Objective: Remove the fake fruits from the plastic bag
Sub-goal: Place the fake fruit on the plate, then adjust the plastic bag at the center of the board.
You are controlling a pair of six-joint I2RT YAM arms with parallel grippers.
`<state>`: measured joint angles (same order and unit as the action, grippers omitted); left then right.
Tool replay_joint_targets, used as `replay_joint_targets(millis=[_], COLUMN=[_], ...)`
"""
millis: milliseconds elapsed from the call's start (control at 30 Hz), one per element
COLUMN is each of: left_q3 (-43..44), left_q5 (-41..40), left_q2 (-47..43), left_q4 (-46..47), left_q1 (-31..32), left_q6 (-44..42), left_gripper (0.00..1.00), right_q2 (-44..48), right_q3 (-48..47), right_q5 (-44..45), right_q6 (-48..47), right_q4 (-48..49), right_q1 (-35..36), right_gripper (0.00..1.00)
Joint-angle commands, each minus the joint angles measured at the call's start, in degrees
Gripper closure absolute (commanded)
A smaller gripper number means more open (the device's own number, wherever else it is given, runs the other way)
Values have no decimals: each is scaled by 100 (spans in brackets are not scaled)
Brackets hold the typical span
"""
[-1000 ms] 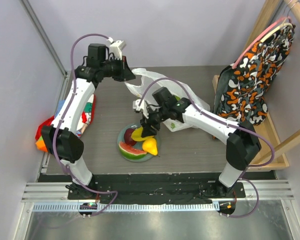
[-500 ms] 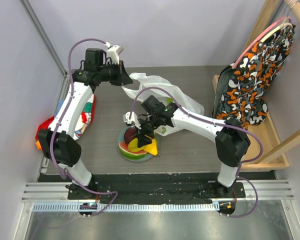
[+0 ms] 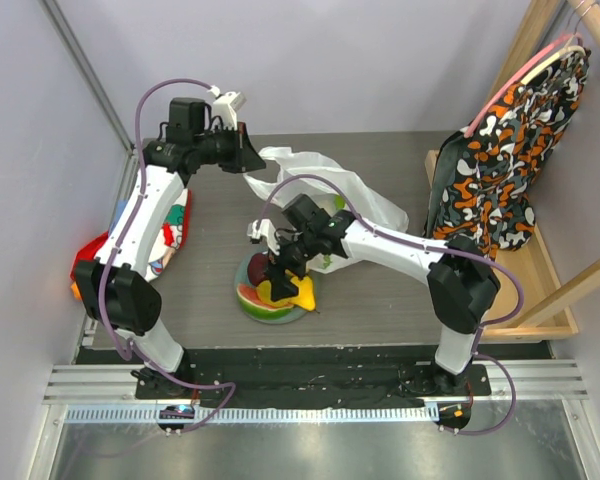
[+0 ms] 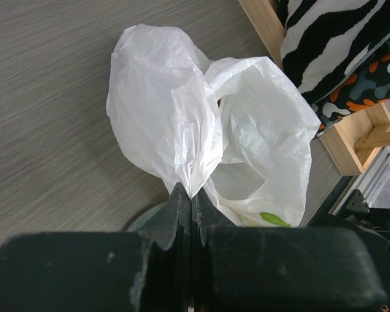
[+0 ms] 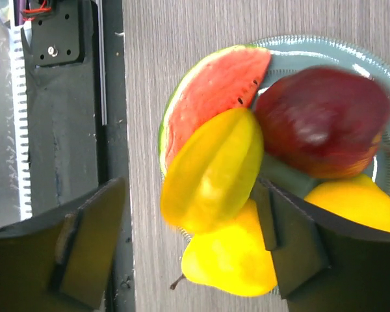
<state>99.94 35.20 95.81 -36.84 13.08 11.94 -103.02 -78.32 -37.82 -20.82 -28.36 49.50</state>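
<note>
The white plastic bag (image 3: 332, 190) lies at the back middle of the table. My left gripper (image 3: 248, 156) is shut on one of its handles and holds it up; the left wrist view shows the jaws (image 4: 192, 195) pinching the bag (image 4: 175, 110). A green piece (image 4: 273, 219) shows inside the bag. My right gripper (image 3: 280, 275) is open just above the blue-green plate (image 3: 248, 300). In the right wrist view its fingers (image 5: 188, 244) straddle a yellow star fruit (image 5: 211, 172). It lies on the plate (image 5: 325, 45) with a watermelon slice (image 5: 211, 91), a dark red apple (image 5: 322, 123), a yellow pear (image 5: 231, 263) and another yellow fruit (image 5: 357, 205).
A patterned cloth (image 3: 505, 150) hangs on a wooden rack (image 3: 550, 280) at the right. A colourful cloth (image 3: 172, 230) and red-orange things (image 3: 85, 272) lie at the table's left edge. The black base rail (image 5: 65, 97) runs close to the plate's near side.
My right gripper moved left and down over the plate, and the star fruit now rests on the other fruits. My left gripper barely moved, still holding the bag handle.
</note>
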Motion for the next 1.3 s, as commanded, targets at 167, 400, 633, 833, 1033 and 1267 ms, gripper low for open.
replay_joint_targets(millis=[167, 400, 633, 833, 1033, 1267], left_q3=[-237, -554, -678, -843, -1301, -1626], left_q5=[277, 663, 971, 1331, 1577, 1700], left_q2=[-414, -634, -739, -923, -1371, -1671], left_q4=[230, 291, 432, 441, 187, -192], left_q1=[-25, -25, -16, 28, 115, 362], left_q6=[115, 238, 510, 555, 301, -157], left_gripper=[100, 100, 100, 100, 100, 100], right_q2=[721, 670, 196, -481, -842, -1114], right_q3=[-1956, -2214, -1546, -1800, -2011, -2090], right_q5=[-541, 651, 1321, 2365, 3719, 4046], right_q6=[42, -554, -924, -538, -142, -466], right_q4=[-1601, -1999, -1130, -751, -390, -354], right_q1=[-1159, -2058, -2093, -2102, -2128, -2076], right_gripper=[11, 30, 46, 46, 29, 25])
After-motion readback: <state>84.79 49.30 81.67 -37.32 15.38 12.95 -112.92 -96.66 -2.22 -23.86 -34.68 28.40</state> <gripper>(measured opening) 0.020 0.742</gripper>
